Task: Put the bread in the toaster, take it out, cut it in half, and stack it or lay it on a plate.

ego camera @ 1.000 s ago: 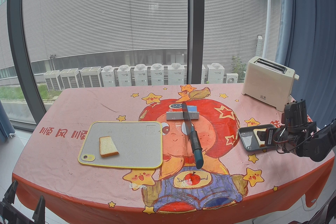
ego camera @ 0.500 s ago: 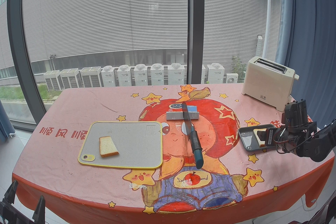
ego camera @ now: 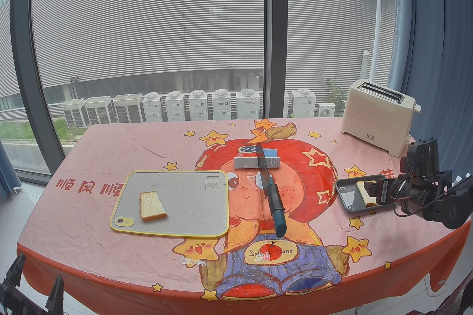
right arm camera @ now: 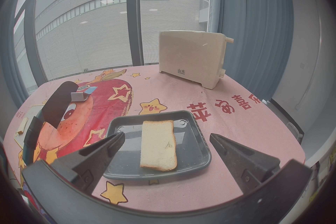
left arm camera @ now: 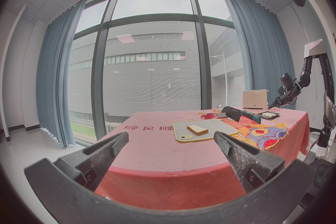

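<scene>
Finds a pale rectangular slice of bread (right arm camera: pixel 158 144) lying flat in a dark grey rectangular tray (right arm camera: pixel 199 160) at 3 o'clock on the pink cartoon-printed counter (ego camera: pixel 108 153). Locates the right gripper (right arm camera: pixel 166 136) hovering close over the tray, jaws wide apart and holding nothing, one on either side of the slice in the right wrist view. Reads the slice's long axis as running roughly 12 to 6, in line with the jaws' reach. Judges a closing across the short width workable. Places the cream box-shaped toaster (ego camera: pixel 378 115) at 12 o'clock from the tray. Notes a second, similar-sized piece of bread (ego camera: pixel 152 206) on the grey yellow-rimmed cutting board (ego camera: pixel 192 203) at 9 o'clock. Puts the left gripper (left arm camera: pixel 170 135) off the counter's 7 o'clock corner, jaws apart, empty. Rates the right arm far nearer the tray.
</scene>
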